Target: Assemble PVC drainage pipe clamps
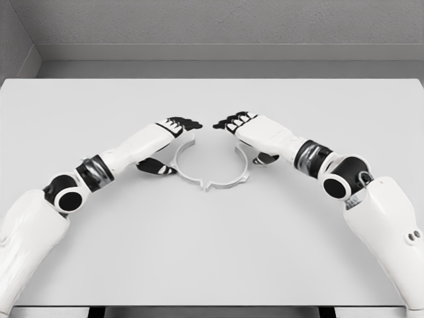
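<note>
White tabletop, matte, bearing one item of work.

Left hand: reaches in over the left half of the pipe clamp, fingers extended and loosely spread toward centre, thumb tucked low beside the ring's left edge; whether it touches the ring cannot be told, and nothing appears gripped.

Pipe clamp: pale grey ring, flat on the table at centre, small joint tabs at its near side, open towards the far side.

Right hand: mirrors the other, fingers extended, thumb down near the ring's right edge, holding nothing visible.

Handling note: judged best to press both halves inward evenly, keeping tabs aligned and ring flat.

Surroundings: grey wall behind. Obstructions: none seen; both hands partly hide the ring's flanks.
</note>
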Robot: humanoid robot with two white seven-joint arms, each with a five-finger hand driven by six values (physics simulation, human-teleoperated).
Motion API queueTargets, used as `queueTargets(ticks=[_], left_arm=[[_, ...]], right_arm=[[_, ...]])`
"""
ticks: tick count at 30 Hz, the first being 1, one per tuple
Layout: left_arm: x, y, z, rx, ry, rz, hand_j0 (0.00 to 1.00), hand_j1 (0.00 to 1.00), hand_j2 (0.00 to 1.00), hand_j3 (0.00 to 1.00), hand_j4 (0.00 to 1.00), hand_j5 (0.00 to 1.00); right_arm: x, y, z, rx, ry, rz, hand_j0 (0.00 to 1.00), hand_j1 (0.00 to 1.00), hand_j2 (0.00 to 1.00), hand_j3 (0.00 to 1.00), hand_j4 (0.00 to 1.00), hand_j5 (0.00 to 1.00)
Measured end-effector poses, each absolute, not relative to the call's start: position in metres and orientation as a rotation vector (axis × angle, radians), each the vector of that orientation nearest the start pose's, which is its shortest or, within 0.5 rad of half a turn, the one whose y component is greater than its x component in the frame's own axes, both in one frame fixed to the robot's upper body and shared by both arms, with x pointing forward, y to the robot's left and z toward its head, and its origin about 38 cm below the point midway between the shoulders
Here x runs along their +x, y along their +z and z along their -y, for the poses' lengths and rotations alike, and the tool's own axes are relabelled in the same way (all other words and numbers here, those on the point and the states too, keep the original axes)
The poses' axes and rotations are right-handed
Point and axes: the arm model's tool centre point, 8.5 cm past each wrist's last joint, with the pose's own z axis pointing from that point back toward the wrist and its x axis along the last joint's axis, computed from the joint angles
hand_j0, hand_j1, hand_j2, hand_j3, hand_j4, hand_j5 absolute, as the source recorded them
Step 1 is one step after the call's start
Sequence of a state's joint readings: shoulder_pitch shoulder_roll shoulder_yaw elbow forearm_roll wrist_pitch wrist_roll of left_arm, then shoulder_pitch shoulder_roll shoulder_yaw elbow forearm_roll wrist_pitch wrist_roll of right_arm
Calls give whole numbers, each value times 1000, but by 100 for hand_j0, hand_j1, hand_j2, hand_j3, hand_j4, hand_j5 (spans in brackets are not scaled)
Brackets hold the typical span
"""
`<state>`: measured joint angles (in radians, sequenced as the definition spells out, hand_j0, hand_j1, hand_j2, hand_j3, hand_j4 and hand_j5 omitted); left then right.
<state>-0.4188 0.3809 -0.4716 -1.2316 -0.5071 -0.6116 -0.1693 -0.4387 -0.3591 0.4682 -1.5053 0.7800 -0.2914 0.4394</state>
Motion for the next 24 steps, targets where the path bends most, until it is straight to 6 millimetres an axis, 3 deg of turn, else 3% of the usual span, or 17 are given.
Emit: queueTargets(ticks=[2,4,9,10,13,15,18,21,24], left_arm=[[432,106,-204,213,-1519,1814,100,100,100,100,100,100],[433,108,-205,217,-1520,1816,100,100,100,100,100,100],[437,113,-212,239,-1521,1814,100,100,100,100,100,100],[437,113,-215,245,-1522,1810,100,100,100,100,100,100],[444,122,-220,272,-1524,1814,100,100,100,100,100,100],[460,140,-224,313,-1526,1833,100,100,100,100,100,100],[474,148,-228,341,-1520,1823,100,100,100,100,100,100],[479,140,-227,330,-1508,1798,100,100,100,100,100,100],[479,133,-224,315,-1500,1785,100,100,100,100,100,100]], right_arm=[[439,156,171,-511,1803,1532,100,100,100,100,100,100],[443,162,186,-540,1772,1530,100,100,100,100,100,100],[423,166,260,-602,1682,1511,100,100,100,100,100,100],[421,174,273,-628,1668,1529,100,100,100,100,100,100],[421,195,291,-690,1655,1571,100,100,100,100,100,100],[423,200,289,-694,1666,1583,100,100,100,100,100,100],[451,217,263,-684,1693,1625,100,100,100,100,100,100],[461,183,241,-583,1725,1566,100,100,100,100,100,100],[461,164,230,-532,1738,1532,100,100,100,100,100,100]])
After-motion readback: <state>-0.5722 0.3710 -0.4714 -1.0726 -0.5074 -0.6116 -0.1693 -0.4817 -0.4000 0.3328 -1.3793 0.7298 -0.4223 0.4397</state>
